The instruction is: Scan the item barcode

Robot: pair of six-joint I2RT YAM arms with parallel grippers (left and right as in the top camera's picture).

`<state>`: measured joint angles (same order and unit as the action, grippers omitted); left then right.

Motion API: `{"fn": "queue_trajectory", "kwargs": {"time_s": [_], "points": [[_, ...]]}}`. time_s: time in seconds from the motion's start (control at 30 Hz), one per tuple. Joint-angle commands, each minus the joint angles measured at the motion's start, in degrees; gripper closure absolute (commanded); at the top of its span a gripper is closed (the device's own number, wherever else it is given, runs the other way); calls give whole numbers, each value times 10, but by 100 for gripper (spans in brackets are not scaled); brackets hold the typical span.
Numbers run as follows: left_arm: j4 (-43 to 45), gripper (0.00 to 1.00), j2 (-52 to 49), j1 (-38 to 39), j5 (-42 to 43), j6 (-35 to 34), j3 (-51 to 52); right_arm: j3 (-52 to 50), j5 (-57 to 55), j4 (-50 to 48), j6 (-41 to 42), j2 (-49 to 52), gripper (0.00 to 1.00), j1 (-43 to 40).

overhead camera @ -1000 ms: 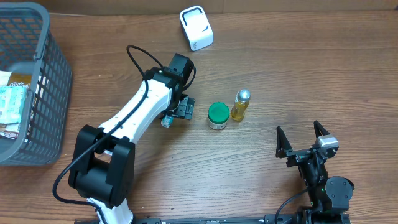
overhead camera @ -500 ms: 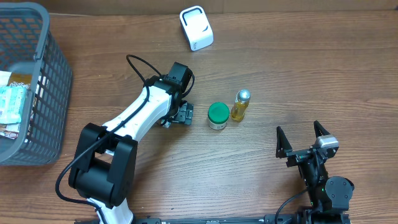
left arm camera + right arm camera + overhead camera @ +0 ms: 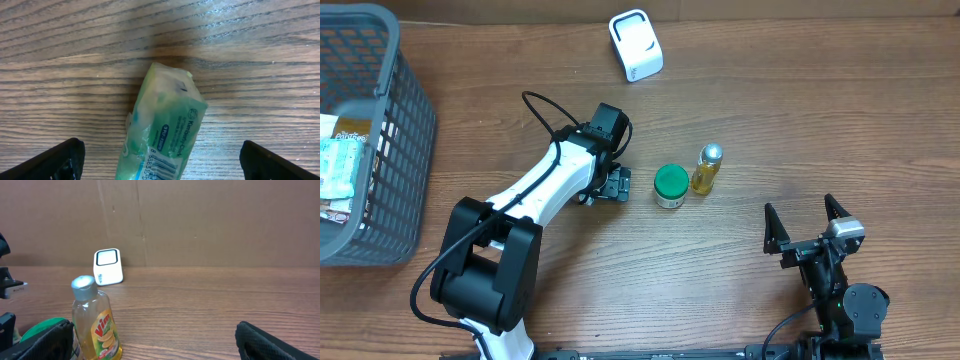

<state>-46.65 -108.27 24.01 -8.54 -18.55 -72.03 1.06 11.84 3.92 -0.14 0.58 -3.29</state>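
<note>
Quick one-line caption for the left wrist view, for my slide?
Open left gripper above a green Kimberly-Clark packet lying on the wood table, barcode facing the camera.

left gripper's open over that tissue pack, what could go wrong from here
1. The tissue pack lies slanted between the left gripper's open fingers; closing could pinch it crookedly.
2. Its barcode faces up at one end; a grip there might cover it.
3. The green-lidded jar and yellow bottle stand close by; a swing toward the scanner could topple them.
</note>
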Motion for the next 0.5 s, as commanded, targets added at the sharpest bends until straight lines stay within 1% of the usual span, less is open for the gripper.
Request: {"fn": "queue_trajectory", "kwargs": {"time_s": [0.0,0.4,0.47], "points": [[2,0,-1,0,7,-12,4,-6,3,-3,2,-4,0,-2],[4,1,-1,0,9,-7,7,-6,3,-3,2,-4,0,-2],[4,7,-1,0,9,-7,7,-6,3,-3,2,-4,0,-2]]}}
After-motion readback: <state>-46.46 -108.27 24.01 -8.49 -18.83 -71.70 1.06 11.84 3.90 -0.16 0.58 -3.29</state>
